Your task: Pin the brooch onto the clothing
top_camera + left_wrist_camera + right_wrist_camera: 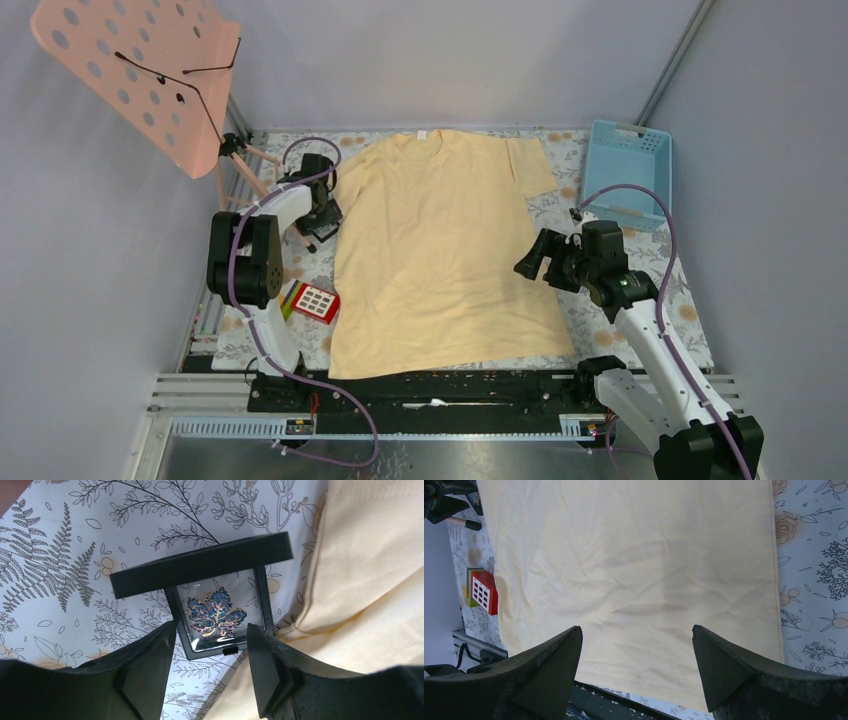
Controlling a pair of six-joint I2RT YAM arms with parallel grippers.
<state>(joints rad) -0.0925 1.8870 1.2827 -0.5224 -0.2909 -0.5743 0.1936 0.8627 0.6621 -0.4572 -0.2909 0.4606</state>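
Black case (200, 570) holding the leaf brooch (216, 614) sat between my left pincer's (211, 628) parted jaws; off-centre squeeze could've tipped it.

pink perforated stand (140, 70): far-left corner | blue basket (628, 165): far-right corner | red keypad toy (316, 302): on patterned cloth (690, 322)

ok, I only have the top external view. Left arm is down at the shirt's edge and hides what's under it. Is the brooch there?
Observer: Yes. The left wrist view shows the brooch, a blue leaf shape, in a small black-framed case on the patterned cloth.
Operator: Out of the case yet?
Observer: No. It sits inside the case's clear window. The left jaws stand open either side of the case's near end.
Operator: Right arm holding anything?
Observer: No. The right wrist view shows the right jaws wide open and empty above the T-shirt.
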